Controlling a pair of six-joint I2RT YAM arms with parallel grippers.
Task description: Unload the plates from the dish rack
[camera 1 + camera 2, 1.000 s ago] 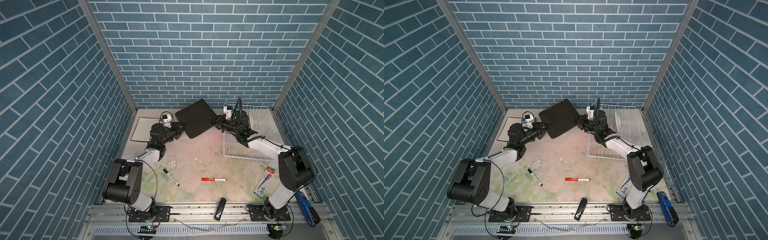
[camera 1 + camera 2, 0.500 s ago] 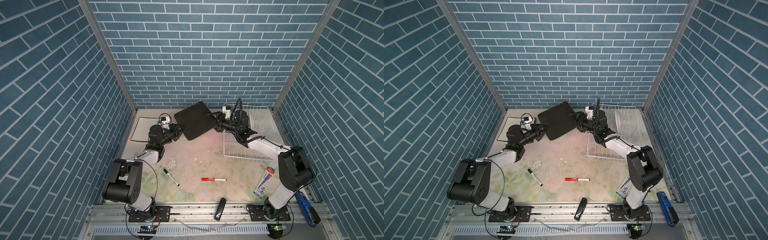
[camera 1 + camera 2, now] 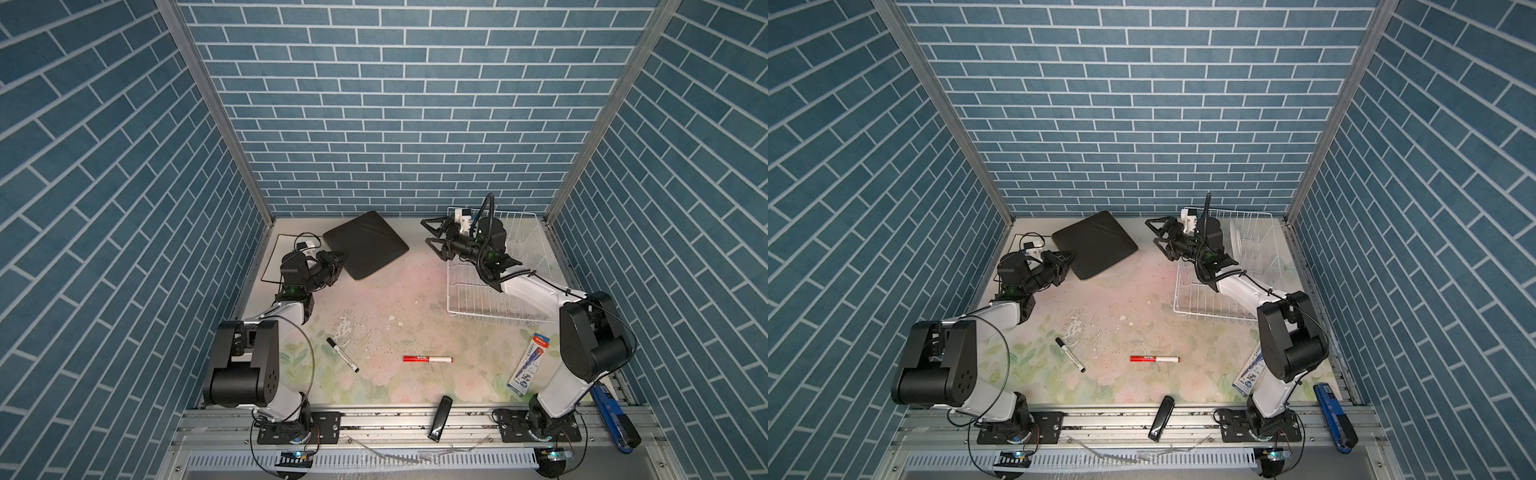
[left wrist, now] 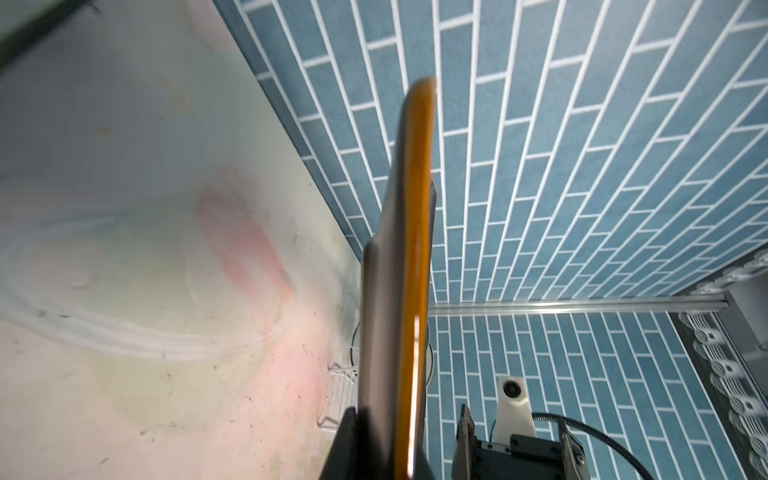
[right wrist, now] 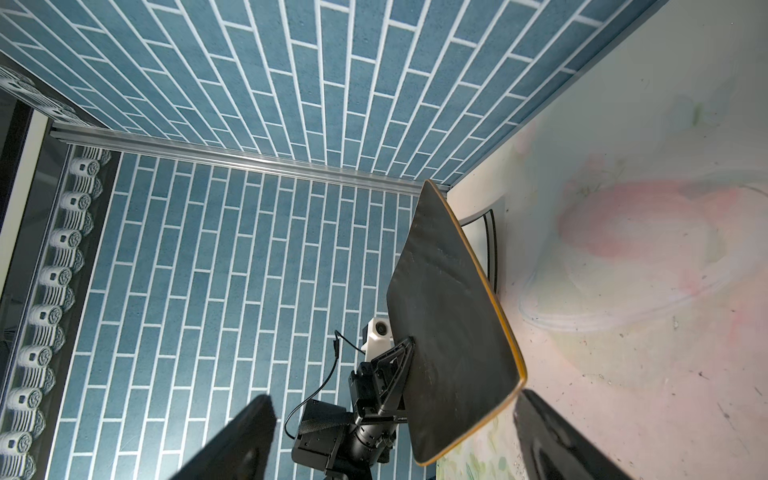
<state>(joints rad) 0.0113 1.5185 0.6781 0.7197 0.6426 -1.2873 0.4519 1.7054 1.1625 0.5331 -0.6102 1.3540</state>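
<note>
Grips the black plate point(image 3: 368, 243) with the left gripper point(image 3: 338, 261), jaws drawn narrow on the rim midway along the plate's near-left edge. Shows the same hold in both top views.

Carries that plate tilted over the far left-centre of the table point(image 3: 374, 324), between the white square plate point(image 3: 274, 249) and the dish rack point(image 3: 478, 309), well apart from the rack. Cannot tell whether its lowest corner touches the table.

Presents the black plate point(image 4: 415, 249) edge-on in the left wrist view, with an orange-brown line along the rim, pinched at the fingers point(image 4: 345, 449).

Holds the right gripper point(image 3: 427, 232) spread wide and empty at the rack's far-left corner, aimed toward the black plate but apart from it. Confirms this in the right wrist view: fingers point(image 5: 237, 440) far apart with nothing between them, the black plate point(image 5: 449, 311) beyond, and the left gripper point(image 5: 405, 349) on its edge.

Locates the white square plate flat at the far-left corner of the table, partly under the left arm.

Locates the dish rack point(image 3: 1204, 311) at the far right, with one white plate point(image 3: 1234, 245) standing on edge among the prongs in a top view.

Lists, nearer the front of the table, a black marker point(image 3: 343, 354) and a red marker point(image 3: 428, 358), well apart from both grippers.
</note>
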